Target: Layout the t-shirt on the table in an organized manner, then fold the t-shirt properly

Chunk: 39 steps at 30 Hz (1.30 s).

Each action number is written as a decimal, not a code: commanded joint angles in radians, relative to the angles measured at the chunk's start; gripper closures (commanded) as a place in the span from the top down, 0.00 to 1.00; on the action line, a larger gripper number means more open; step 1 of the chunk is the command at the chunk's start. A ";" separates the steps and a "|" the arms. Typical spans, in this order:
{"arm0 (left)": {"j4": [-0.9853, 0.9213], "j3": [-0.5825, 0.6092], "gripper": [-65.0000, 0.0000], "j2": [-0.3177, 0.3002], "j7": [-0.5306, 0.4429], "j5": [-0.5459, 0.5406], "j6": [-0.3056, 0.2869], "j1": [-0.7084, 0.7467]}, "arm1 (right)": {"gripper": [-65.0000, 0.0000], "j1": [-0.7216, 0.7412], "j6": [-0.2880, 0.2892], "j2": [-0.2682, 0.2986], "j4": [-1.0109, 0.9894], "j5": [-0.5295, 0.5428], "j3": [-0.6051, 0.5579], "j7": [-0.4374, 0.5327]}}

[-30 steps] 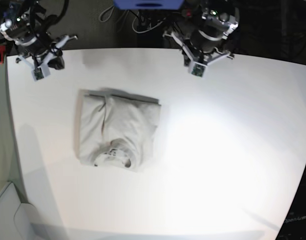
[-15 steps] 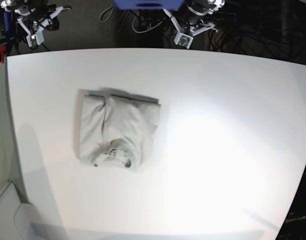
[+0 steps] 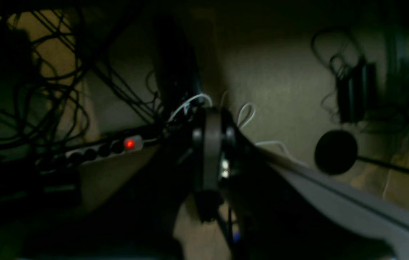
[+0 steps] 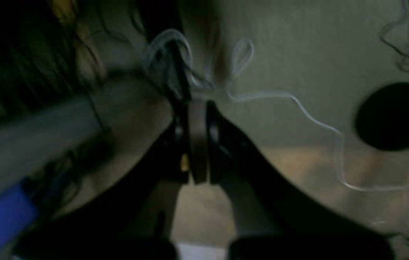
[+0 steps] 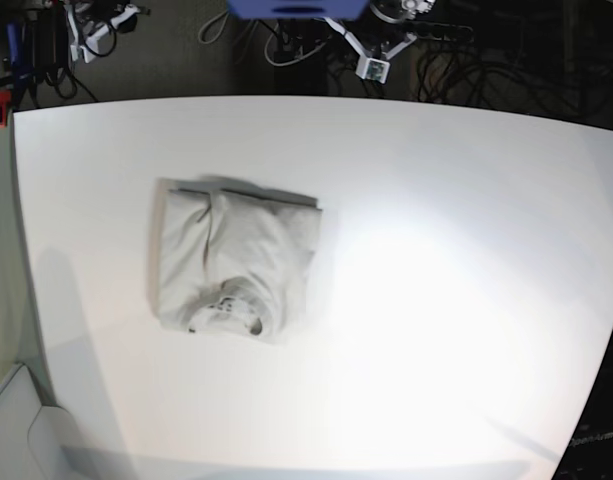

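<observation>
The t-shirt (image 5: 236,260) lies folded into a compact light grey-beige rectangle on the left half of the white table (image 5: 446,300), its round neck toward the near edge. Both arms are pulled back past the table's far edge. Only part of the left arm (image 5: 378,55) and of the right arm (image 5: 96,20) shows at the top of the base view. In the left wrist view my left gripper (image 3: 209,151) is shut with nothing in it, above the dark floor. In the right wrist view my right gripper (image 4: 197,141) is likewise shut and holds nothing.
Behind the table's far edge lie tangled cables (image 5: 286,45), a power strip with a red light (image 3: 129,143) and a blue box (image 5: 296,8). A round black foot (image 3: 335,151) stands on the floor. Dark equipment borders the table's right corner (image 5: 601,430).
Both arms have drawn back from above the table's far edge to beyond it, nearly out of the base view. The folded t-shirt has not moved.
</observation>
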 commanded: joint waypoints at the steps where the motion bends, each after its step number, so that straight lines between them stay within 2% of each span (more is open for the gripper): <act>1: -0.069 0.009 0.00 -0.020 0.154 0.156 -0.065 0.072 | 0.00 0.000 0.014 0.017 -0.022 -0.025 0.006 0.022; 5: -0.187 -0.034 0.00 -0.020 0.134 0.156 -0.065 0.019 | 0.00 0.029 0.014 0.010 -0.100 -0.118 0.004 0.104; 10: -0.220 -0.063 0.00 -0.024 0.069 0.156 -0.065 0.015 | 0.00 0.029 0.014 0.009 -0.157 -0.121 0.006 0.175; 26: -0.210 -0.063 0.00 -0.021 0.057 0.149 -0.065 0.045 | 0.00 0.018 0.014 0.014 -0.158 -0.123 0.004 0.177; 34: -0.118 -0.060 0.00 -0.061 0.065 0.007 -0.065 0.084 | 0.00 0.006 0.014 0.015 -0.158 -0.123 0.004 0.177; 39: -0.056 -0.060 0.00 -0.063 0.068 -0.006 -0.065 0.104 | 0.00 0.006 0.014 0.010 -0.158 -0.123 0.004 0.177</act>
